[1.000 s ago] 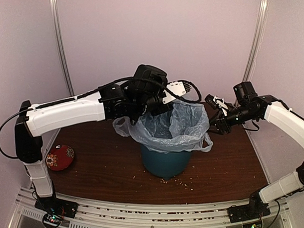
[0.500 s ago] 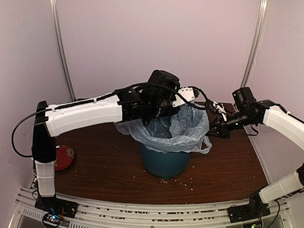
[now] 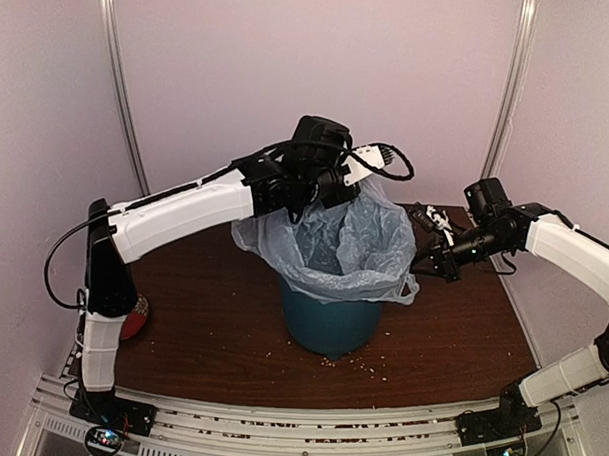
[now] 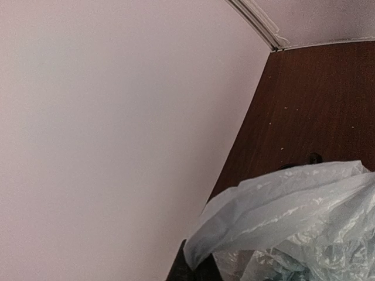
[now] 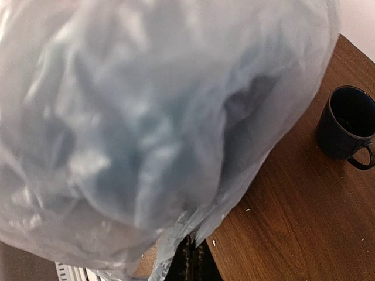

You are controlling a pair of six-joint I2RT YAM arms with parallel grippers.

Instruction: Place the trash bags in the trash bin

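Observation:
The trash bag, thin pale blue-grey plastic, hangs open inside the teal trash bin, with its mouth draped over the rim. My left gripper is at the bag's back edge and holds that edge up above the bin. In the left wrist view the left gripper is shut on a fold of the bag. My right gripper is at the bag's right edge. The right wrist view shows the right gripper shut on a pinch of the bag.
A dark blue mug stands on the brown table beyond the bag. A red bowl lies at the left, partly behind the left arm. Crumbs dot the table in front of the bin. Walls close in behind and on both sides.
Both grippers have closed on the bag's rim. The left arm has swung toward the back and reached the bag's rear edge; the right gripper moved in and down to the right edge.

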